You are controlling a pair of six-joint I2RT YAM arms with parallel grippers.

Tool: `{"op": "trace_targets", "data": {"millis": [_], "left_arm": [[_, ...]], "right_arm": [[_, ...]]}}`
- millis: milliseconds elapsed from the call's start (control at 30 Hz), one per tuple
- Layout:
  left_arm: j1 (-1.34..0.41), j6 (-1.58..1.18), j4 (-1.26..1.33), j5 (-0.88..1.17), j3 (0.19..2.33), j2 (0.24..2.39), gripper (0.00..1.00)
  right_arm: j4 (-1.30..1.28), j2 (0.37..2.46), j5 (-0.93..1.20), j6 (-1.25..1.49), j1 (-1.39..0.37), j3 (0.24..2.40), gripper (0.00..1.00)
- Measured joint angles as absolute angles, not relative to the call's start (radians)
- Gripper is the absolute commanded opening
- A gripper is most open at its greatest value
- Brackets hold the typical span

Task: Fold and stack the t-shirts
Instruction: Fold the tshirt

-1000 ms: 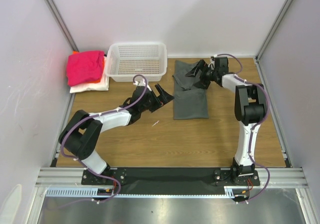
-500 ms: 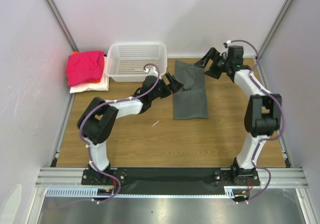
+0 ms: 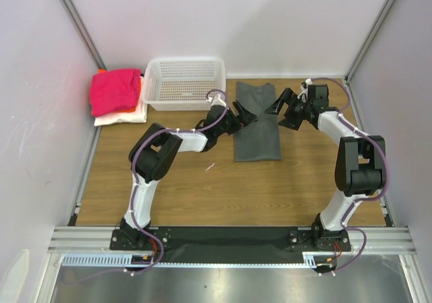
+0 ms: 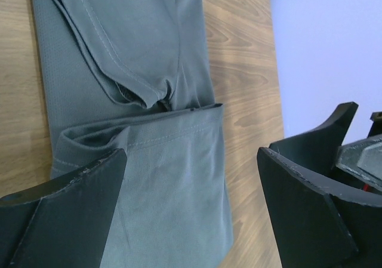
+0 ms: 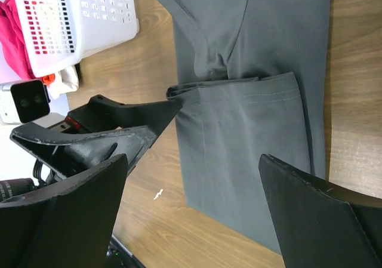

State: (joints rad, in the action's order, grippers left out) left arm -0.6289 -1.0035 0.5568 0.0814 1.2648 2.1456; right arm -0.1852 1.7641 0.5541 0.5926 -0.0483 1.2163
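Observation:
A dark grey t-shirt [image 3: 257,127] lies flat on the wooden table, folded into a long strip, with a sleeve fold showing near its middle [image 4: 143,95]. My left gripper [image 3: 244,112] is open at the strip's left edge, and in the left wrist view [image 4: 191,211] cloth lies below its spread fingers. My right gripper [image 3: 283,108] is open at the strip's right edge, hovering over the shirt [image 5: 250,113] in its own view [image 5: 191,217]. Neither holds anything. Pink [image 3: 115,90], orange [image 3: 138,86] and white [image 3: 121,117] t-shirts sit stacked at the far left.
A white mesh basket [image 3: 185,84] stands at the back, just left of the grey shirt and close to my left arm. A small white scrap [image 3: 210,167] lies on the wood in front of the shirt. Grey walls enclose the table on three sides.
My left arm has stretched right to the shirt's left edge. My right gripper shifted slightly to the right and rose a little. The shirt's upper part now lies flat.

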Motion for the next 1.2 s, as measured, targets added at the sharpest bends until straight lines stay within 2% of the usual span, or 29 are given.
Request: {"op": "trace_targets", "data": {"millis": [467,700,833,967,1200], "left_arm": [[-0.621,-0.929,0.477,0.054,1.365,2.185,0.99],[-0.622,-0.825,0.265,0.019,1.333,2.001,0.99],[-0.633,-0.823,0.153,-0.043,1.253,1.782,0.98],[-0.665,-0.879,0.159,-0.06,1.072,1.638,0.96],[-0.772,-0.956,0.094,-0.056,0.897,1.683,0.92]], "right_arm": [[-0.244,1.723,0.521,0.549,-0.035,1.214,1.0],[-0.288,1.561,0.494,0.543,-0.033,1.069,1.0],[-0.322,1.517,0.467,0.541,-0.032,0.945,0.99],[-0.347,1.491,0.456,0.54,-0.032,0.826,0.94],[-0.334,1.452,0.445,0.54,-0.033,0.756,0.82]]}}
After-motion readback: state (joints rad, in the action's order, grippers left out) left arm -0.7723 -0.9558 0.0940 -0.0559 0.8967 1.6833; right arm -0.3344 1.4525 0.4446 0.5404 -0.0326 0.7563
